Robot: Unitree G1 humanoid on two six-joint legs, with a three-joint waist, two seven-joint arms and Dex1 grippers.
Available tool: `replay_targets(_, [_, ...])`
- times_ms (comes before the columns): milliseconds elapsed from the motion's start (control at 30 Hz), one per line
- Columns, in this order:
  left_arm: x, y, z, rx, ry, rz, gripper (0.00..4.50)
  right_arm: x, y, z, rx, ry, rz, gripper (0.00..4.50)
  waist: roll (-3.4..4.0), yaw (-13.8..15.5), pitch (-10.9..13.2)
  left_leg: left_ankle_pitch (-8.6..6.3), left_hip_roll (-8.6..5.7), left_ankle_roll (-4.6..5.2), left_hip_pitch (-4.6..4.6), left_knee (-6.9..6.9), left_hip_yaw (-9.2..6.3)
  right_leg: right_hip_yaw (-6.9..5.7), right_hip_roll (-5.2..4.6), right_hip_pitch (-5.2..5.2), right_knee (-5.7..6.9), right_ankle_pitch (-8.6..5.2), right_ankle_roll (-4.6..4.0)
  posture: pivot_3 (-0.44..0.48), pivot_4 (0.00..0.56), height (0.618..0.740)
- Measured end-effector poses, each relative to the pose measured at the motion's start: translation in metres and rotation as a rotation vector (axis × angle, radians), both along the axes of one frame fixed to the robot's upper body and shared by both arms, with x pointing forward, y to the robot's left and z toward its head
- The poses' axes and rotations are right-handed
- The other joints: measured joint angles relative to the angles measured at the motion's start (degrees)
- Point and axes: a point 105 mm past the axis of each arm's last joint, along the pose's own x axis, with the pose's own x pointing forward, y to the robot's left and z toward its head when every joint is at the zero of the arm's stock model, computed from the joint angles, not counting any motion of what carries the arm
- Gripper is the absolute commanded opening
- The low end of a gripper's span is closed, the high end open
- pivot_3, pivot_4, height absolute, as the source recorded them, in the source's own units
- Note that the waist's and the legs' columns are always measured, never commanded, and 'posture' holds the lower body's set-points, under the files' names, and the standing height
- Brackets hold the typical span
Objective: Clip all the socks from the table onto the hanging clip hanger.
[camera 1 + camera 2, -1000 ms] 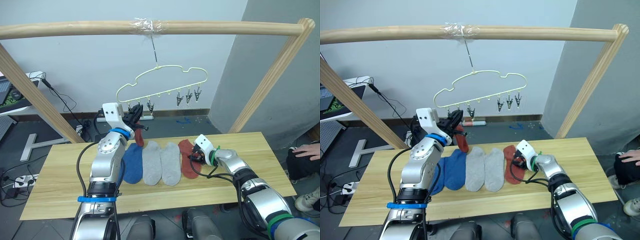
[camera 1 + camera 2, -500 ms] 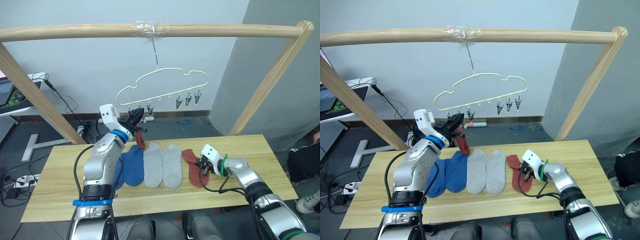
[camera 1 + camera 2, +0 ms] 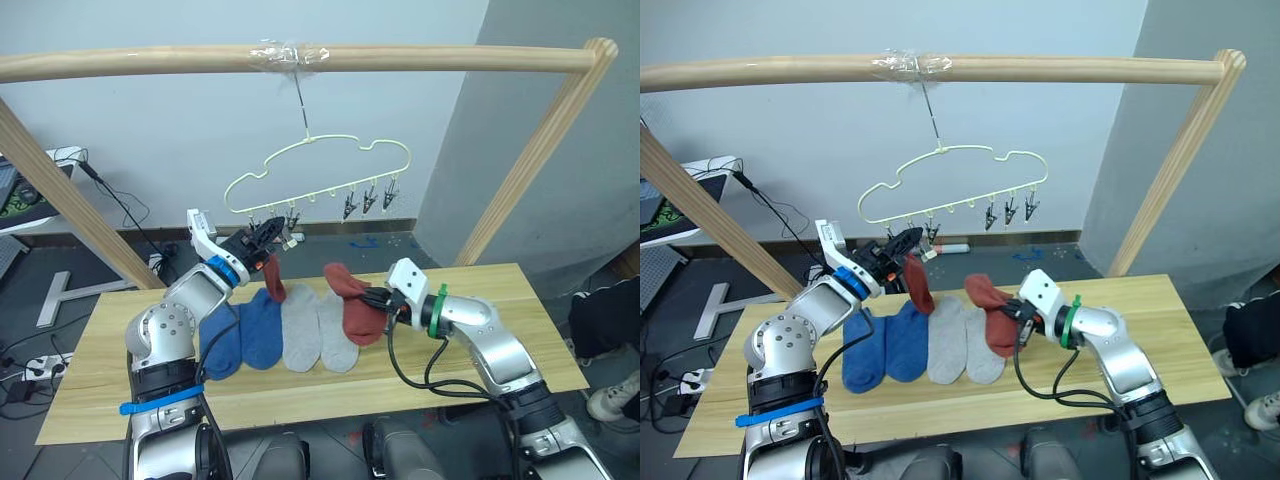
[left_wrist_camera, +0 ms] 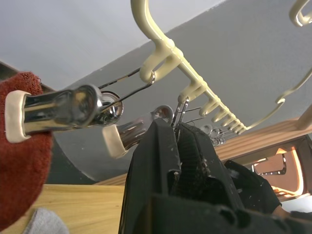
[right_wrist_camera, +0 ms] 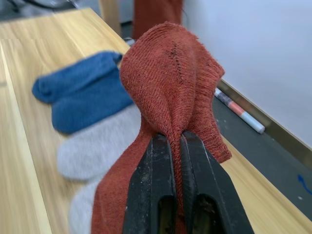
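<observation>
The pale wire clip hanger (image 3: 318, 158) hangs by its hook from the wooden pole. One rust red sock (image 3: 272, 279) dangles from a clip near its left end. My left gripper (image 3: 268, 233) is raised beside that sock, shut on a neighbouring metal clip (image 4: 181, 108). My right gripper (image 3: 376, 300) is shut on the second rust red sock (image 3: 352, 300) and holds it above the table (image 3: 490, 290). Two blue socks (image 3: 240, 335) and two light grey socks (image 3: 316, 332) lie side by side on the table below.
Three bare clips (image 3: 367, 199) hang at the hanger's right end. The wooden pole frame (image 3: 130, 62) spans overhead, with slanted legs at both sides. A person's dark clothing (image 3: 605, 320) shows at the right edge. Cables and a power strip (image 3: 40, 362) lie on the floor at the left.
My right gripper has lifted the red sock off the table and carried it up and to the left. The left gripper stays at the hanger's left clips. The camera has shifted slightly.
</observation>
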Motion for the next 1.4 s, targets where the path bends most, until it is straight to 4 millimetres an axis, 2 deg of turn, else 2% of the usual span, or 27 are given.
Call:
replay_targets(100, [-0.001,-0.002,0.001,-0.004,0.002,-0.008,0.01,0.000,0.020,0.008,0.036,-0.009,0.018,0.05,0.01,0.1,0.0,0.00,0.01,0.00,-0.05,0.00,-0.05,0.00,-0.13,-0.06,0.00,0.00,0.00,0.032,0.171,0.740])
replay_targets(167, [-0.001,-0.002,0.002,0.001,-0.003,-0.005,0.01,0.001,0.024,0.013,0.046,-0.020,0.024,0.05,0.01,0.3,0.0,0.00,0.00,0.00,-0.08,0.00,-0.07,-0.02,-0.13,-0.07,-0.01,0.00,0.00,0.032,0.171,0.740])
replay_targets(400, [-0.004,-0.003,0.003,-0.008,-0.006,-0.006,0.01,0.003,0.030,0.017,0.068,-0.022,0.018,0.05,0.02,0.5,0.0,0.00,-0.01,0.00,-0.27,0.00,-0.08,-0.04,-0.22,-0.25,-0.02,0.00,0.00,0.040,0.166,0.740])
replay_targets(567, [-0.005,-0.005,0.002,-0.005,-0.005,-0.015,0.01,0.009,0.036,0.028,0.081,-0.053,0.018,0.05,0.02,0.5,0.0,0.00,-0.02,-0.01,-0.37,0.00,-0.09,-0.15,-0.22,-0.32,-0.01,0.00,-0.01,0.040,0.166,0.740])
replay_targets(733, [-0.005,-0.007,0.002,-0.003,-0.008,-0.023,0.01,0.008,0.040,0.028,0.086,-0.052,0.027,0.05,0.02,0.5,0.0,0.01,-0.01,-0.02,-0.72,0.03,-0.09,-0.05,-0.25,-0.67,0.03,0.01,-0.02,0.040,0.166,0.740])
replay_targets(1233, [-0.008,-0.011,0.003,0.007,-0.019,-0.037,0.01,0.008,0.048,0.036,0.105,-0.066,0.043,0.05,0.02,0.5,0.0,0.02,-0.01,-0.02,-0.75,0.02,-0.14,-0.10,-0.33,-0.68,0.02,0.01,-0.02,0.047,0.155,0.740])
replay_targets(1400, [-0.012,-0.007,-0.003,0.013,-0.005,-0.031,1.66,0.008,0.047,0.036,0.104,-0.066,0.042,0.00,0.02,0.5,0.0,0.01,-0.01,-0.02,-0.76,0.02,-0.16,-0.12,-0.34,-0.69,0.02,0.01,-0.02,0.047,0.155,0.740])
